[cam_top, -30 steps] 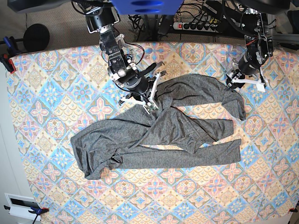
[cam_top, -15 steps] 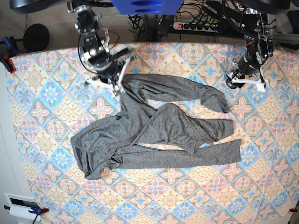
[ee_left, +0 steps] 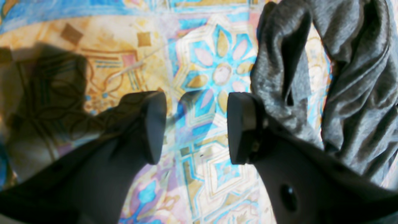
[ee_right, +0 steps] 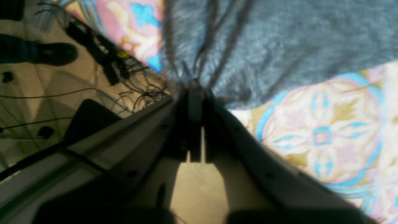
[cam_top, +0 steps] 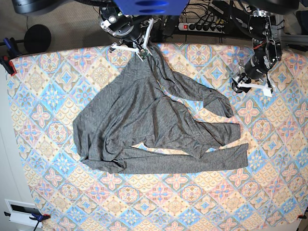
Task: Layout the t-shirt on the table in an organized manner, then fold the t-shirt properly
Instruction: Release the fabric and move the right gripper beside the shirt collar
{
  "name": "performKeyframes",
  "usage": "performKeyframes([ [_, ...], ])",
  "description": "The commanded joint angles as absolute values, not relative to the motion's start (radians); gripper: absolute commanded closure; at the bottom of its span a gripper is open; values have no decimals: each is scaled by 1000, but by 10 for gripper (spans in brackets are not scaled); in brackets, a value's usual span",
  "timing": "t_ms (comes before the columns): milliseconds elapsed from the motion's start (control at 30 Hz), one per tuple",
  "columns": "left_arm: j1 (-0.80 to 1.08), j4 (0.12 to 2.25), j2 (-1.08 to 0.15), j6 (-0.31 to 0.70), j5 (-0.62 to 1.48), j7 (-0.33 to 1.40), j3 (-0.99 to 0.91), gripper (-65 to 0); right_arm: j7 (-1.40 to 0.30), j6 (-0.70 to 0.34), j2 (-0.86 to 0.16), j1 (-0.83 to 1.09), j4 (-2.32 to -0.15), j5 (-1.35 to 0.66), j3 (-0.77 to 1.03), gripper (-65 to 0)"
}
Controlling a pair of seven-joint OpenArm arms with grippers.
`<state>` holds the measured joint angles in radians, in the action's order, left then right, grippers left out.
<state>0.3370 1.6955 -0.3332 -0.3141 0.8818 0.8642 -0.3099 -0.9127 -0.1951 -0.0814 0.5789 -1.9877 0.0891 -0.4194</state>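
1. The right gripper [cam_top: 143,53], at the top centre of the base view, is clamped on a bunched edge of the t-shirt [cam_top: 144,120].
2. The left gripper [cam_top: 237,85], at the upper right, stands parted with nothing between its pads [ee_left: 154,124], just beside a fold of cloth.
3. The garment sprawls wrinkled across the middle of the table [cam_top: 48,72], stretched toward the top edge.

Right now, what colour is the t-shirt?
Dark heather grey, plain; the t-shirt shows best in the base view.
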Motion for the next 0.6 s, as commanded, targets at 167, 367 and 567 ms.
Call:
performKeyframes([
  [167,340,1704,-367,-315,895,880,-312,-311,-924,-225,-85,588,-2012,71,-417,0],
  [367,337,1709,-374,-315,897,880,-318,-311,-931,-225,-134,552,-2025,73,-317,-48],
  [567,335,1802,-394,-315,898,880,-321,-311,-931,-225,-193,526,-2031,73,-232,-163],
])
